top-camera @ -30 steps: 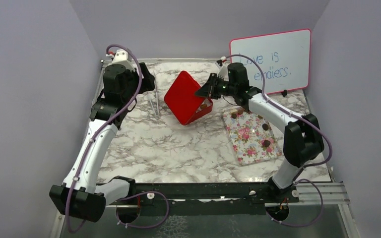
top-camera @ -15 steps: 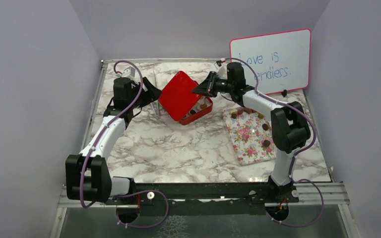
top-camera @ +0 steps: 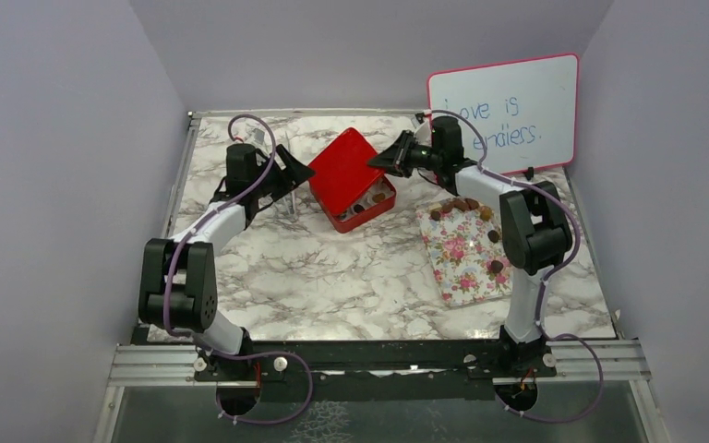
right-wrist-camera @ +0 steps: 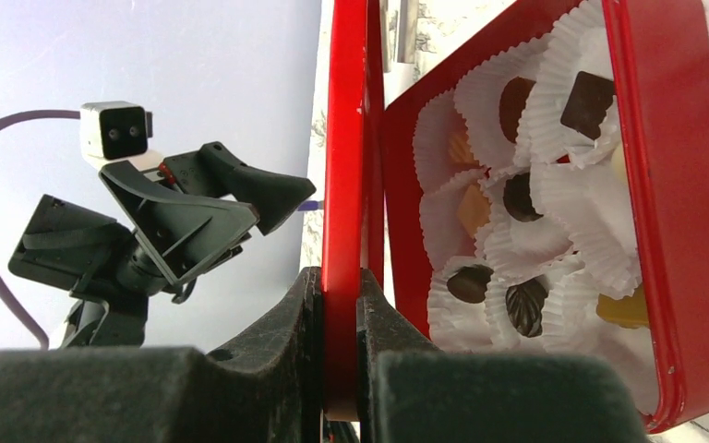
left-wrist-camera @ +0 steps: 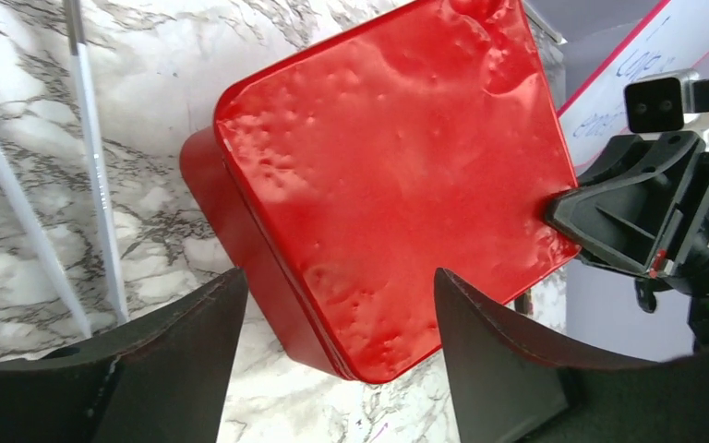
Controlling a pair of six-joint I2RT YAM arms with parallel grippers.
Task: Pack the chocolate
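Small chocolate pieces (right-wrist-camera: 522, 197), dark brown and caramel coloured, round and square, sit in frilled white paper cups (right-wrist-camera: 563, 235) inside a shallow red tin (right-wrist-camera: 651, 185). The tin rests near the back middle of a marble-patterned bench (top-camera: 332, 277). More chocolate pieces lie scattered on a flowered tray (top-camera: 466, 268) just to the tin's right. The tin's lid (left-wrist-camera: 397, 185), glossy red and dimpled, is tilted up over the tin, leaving the filled cups showing along one side. The right hand (right-wrist-camera: 340, 286) is closed tightly on the lid's edge, one finger on each face. The left hand (left-wrist-camera: 332, 309) faces it from the opposite side with its fingers spread wide, the lid's near corner showing between them; whether they touch it cannot be told. Thin white rods (left-wrist-camera: 92, 185) lie on the bench beside the left hand. A pink-framed whiteboard (top-camera: 508, 111) with handwriting leans against the back wall.
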